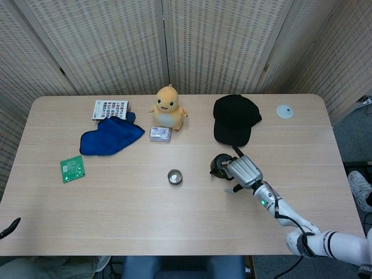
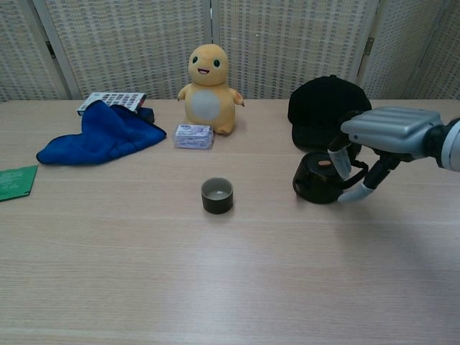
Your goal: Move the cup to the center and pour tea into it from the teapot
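From the head view the right hand [image 1: 244,172] covers the teapot [image 1: 220,164], the cup [image 1: 174,176] well off beyond its fingertips at mid-table, while the chest view shows its fingers [image 2: 338,162] curling around the handle, presumably to lift, though a firm grip I cannot confirm.

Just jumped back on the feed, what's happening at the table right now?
The right hand is at the black teapot, fingers around its handle, but the pot sits on the table; a firm grip can't be confirmed. The cup stands mid-table, upright, nothing poured yet that I can see. Only a tip of the left hand shows at the table's edge.
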You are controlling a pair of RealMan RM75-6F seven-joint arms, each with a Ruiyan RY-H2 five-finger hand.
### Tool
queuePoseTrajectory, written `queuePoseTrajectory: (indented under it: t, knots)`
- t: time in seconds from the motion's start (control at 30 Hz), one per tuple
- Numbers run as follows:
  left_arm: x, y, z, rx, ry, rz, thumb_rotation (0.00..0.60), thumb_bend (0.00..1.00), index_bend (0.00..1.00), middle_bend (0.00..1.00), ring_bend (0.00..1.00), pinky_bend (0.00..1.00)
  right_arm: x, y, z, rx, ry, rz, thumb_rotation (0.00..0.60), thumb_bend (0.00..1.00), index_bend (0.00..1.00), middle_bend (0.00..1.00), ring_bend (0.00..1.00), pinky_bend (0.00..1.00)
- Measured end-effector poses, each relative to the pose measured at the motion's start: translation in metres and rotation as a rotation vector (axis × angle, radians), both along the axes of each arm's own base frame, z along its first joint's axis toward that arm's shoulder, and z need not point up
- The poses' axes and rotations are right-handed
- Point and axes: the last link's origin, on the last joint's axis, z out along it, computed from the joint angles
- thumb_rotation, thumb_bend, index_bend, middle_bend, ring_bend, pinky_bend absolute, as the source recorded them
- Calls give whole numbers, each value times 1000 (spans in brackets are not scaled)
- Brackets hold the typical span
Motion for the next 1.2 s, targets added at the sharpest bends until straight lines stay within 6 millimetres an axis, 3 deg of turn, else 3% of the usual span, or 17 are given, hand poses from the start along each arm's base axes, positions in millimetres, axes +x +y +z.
queuePoseTrajectory:
  t: [0.5, 0.87, 1.2]
  knots:
    - [-2, 0, -1, -4, -3, 2, 294, 103, 86, 245, 367, 282, -3, 0, -6, -23, 62, 16, 364, 0, 571, 500, 401, 0]
    - [-1, 2, -2, -5, -4, -6, 294, 102, 86, 245, 367, 282, -5, 1, -9, -25, 78, 6, 444, 0, 573, 522, 430, 0]
    - [-2, 3, -2, -5, -4, -3, 294, 103, 86, 245, 367, 282, -5, 1, -14, -15, 83, 14, 453, 0, 573, 526, 434, 0]
